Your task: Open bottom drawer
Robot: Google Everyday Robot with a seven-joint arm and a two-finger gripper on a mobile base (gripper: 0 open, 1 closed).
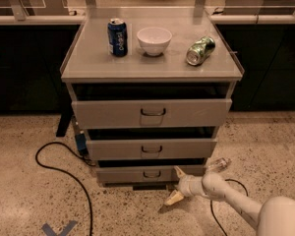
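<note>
Currently the bottom drawer sits just left of and slightly above the gripper. It is the lowest and narrowest of three grey fronts, and its small dark handle is a little further left of the fingers.

- Gripper is low by the floor with its fingers spread wide and nothing between them.
- Upper finger lies against the right part of the drawer front. I cannot tell if it actually touches.
- Lower finger angles down toward the speckled floor.
- A dark slit shows above the bottom front. Its inside is hidden from me.

Above the gripper are the middle drawer and then the top drawer. Each has a dark gap over its front, and I cannot see their contents.

On the cabinet top, well above the gripper:
- A blue can stands upright, up and to the left.
- A white bowl sits beside it, showing only its white inside.
- A green can lies on its side, up and to the right.

Far left of the gripper a black cable loops across the floor.
</note>
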